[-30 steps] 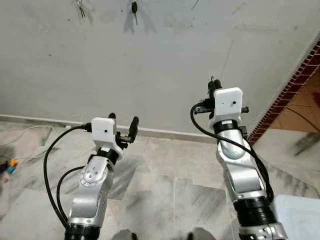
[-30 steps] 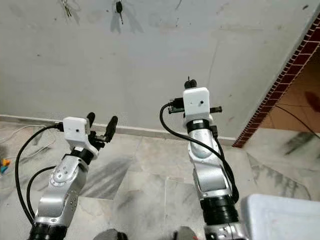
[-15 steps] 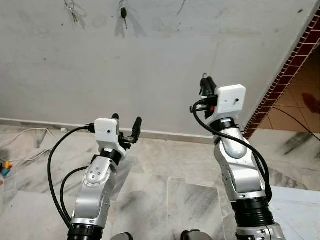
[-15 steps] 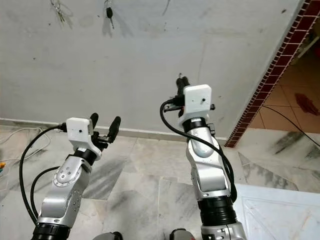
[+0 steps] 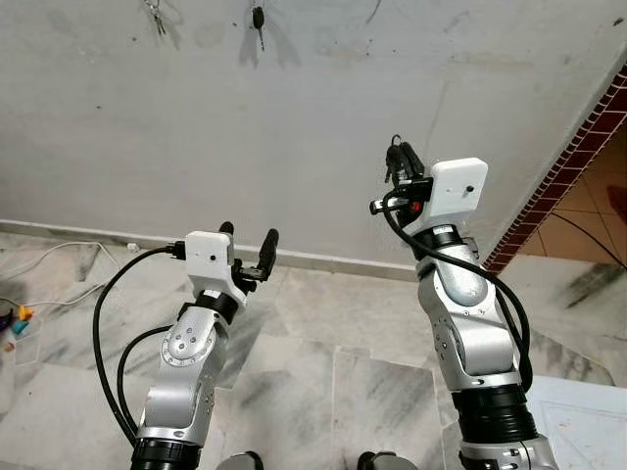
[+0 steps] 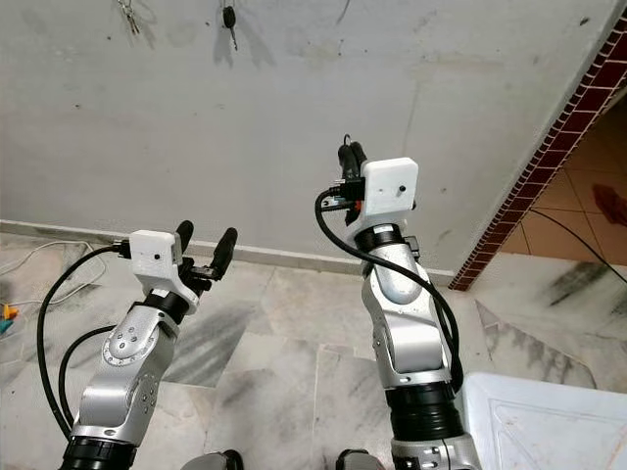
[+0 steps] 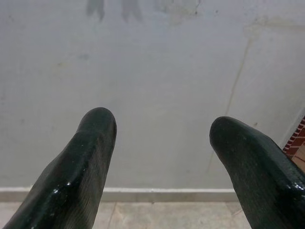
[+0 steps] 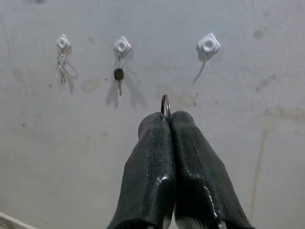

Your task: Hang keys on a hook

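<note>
Key ring (image 8: pixel 165 104) pinched below empty, seemingly white hook (image 8: pixel 208 44)

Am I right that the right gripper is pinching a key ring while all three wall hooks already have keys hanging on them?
Not quite. The right gripper does pinch the key ring, but only two hooks carry keys: the first hook and the middle hook. The third hook is bare, as the right wrist view shows.

Only the top arc of a key ring (image 8: pixel 165 106) stood out above the right gripper's (image 8: pixel 169 117) pressed-together fingertips; whatever hung from it was hidden behind them in the right wrist view. The left hook's keys (image 8: pixel 62 68) were too small to count. In the left eye view those keys (image 5: pixel 157 15) were cut off by the top edge.
</note>
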